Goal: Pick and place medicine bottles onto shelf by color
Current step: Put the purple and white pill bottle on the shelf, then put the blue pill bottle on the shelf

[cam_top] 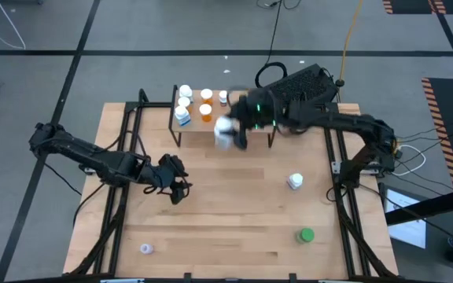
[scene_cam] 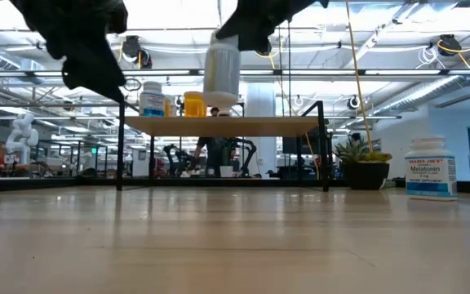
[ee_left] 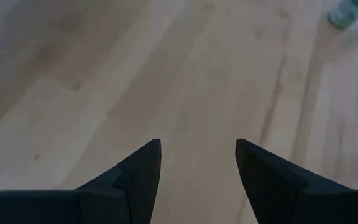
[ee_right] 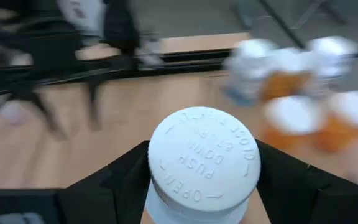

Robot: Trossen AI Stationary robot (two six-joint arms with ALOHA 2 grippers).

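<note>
Embossed white cap (ee_right: 204, 155) in right end effector (ee_right: 204, 180), shelf (scene_cam: 227, 126) underneath

The held bottle's white cap (ee_right: 204, 155) reads "PUSH DOWN & TURN", "OPEN"; a standing bottle (scene_cam: 431, 167) reads "Melatonin"

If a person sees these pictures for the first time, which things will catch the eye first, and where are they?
The right gripper holds a white-capped bottle between its fingers, over the front edge of the shelf at the table's far side. On the shelf's left part stand white-capped bottles with blue-white and orange bodies. The left gripper waits open over bare wood at the table's left, holding nothing.
</note>
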